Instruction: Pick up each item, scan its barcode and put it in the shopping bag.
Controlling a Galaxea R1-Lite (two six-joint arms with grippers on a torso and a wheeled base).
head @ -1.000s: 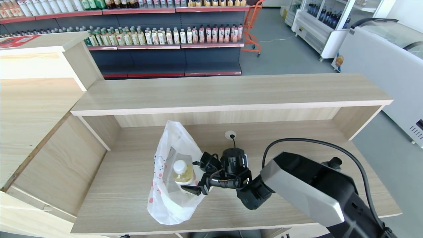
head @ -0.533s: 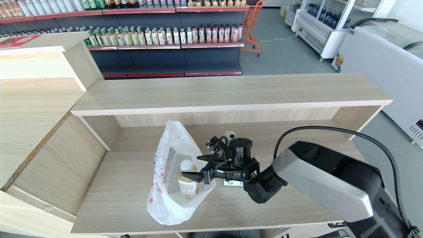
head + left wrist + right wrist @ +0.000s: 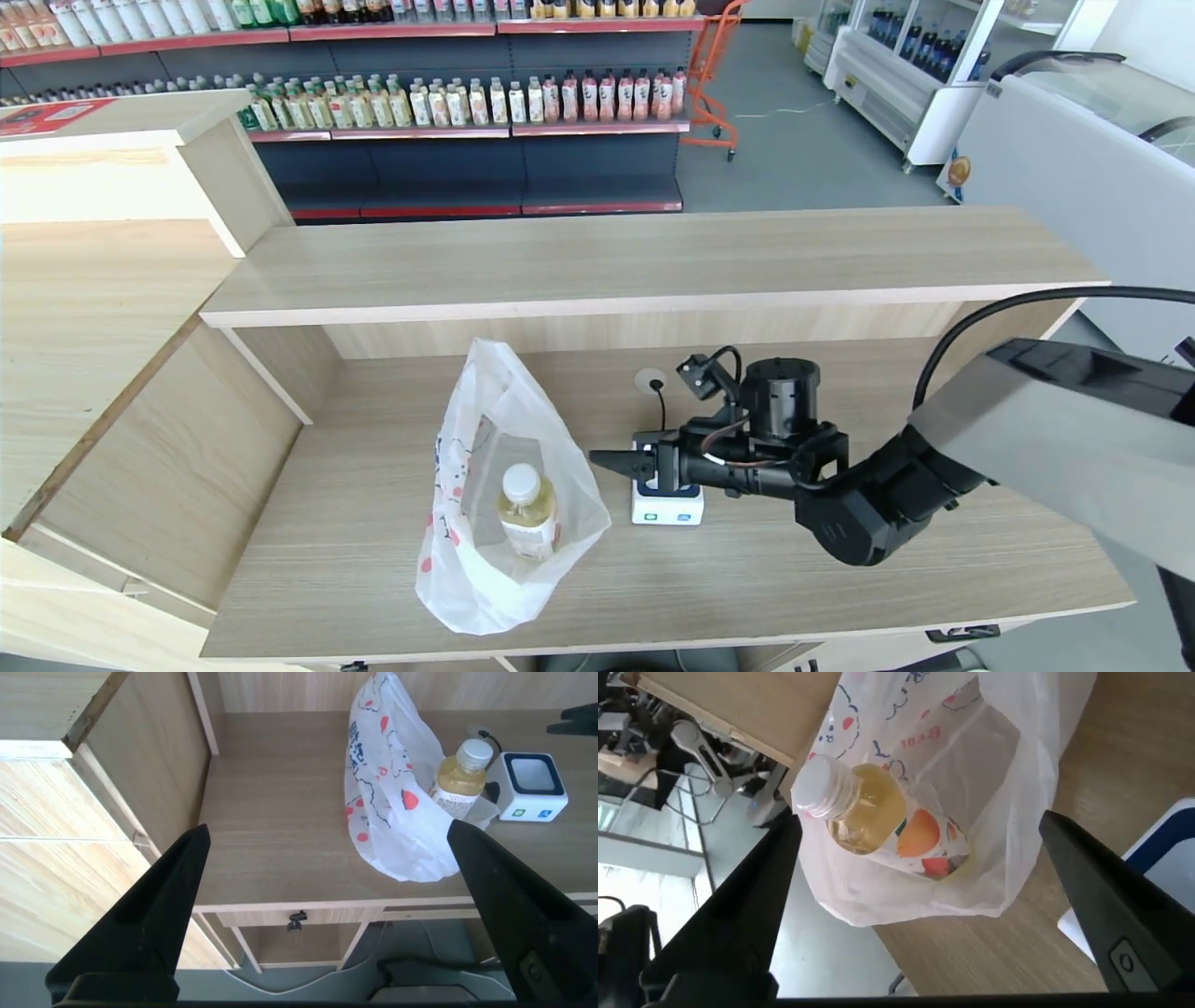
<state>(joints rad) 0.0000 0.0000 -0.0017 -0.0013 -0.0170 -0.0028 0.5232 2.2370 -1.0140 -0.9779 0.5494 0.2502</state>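
Counter (image 3: 373,523) holds one bag (image 3: 467,583), one bottle (image 3: 528,513) inside, one scanner (image 3: 667,509) — right hand (image 3: 609,459) splayed, empty.

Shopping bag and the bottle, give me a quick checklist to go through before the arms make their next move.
1. Bottle inside the shopping bag, standing upright: ok.
2. Bag mouth open and the bag resting on the counter: ok.
3. Right gripper open and holding nothing: ok.
4. Right gripper apart from the bag, over the scanner: ok.
5. Left gripper open and holding nothing, off to the side of the counter: ok.
6. Bottle's barcode scanned: cannot tell.
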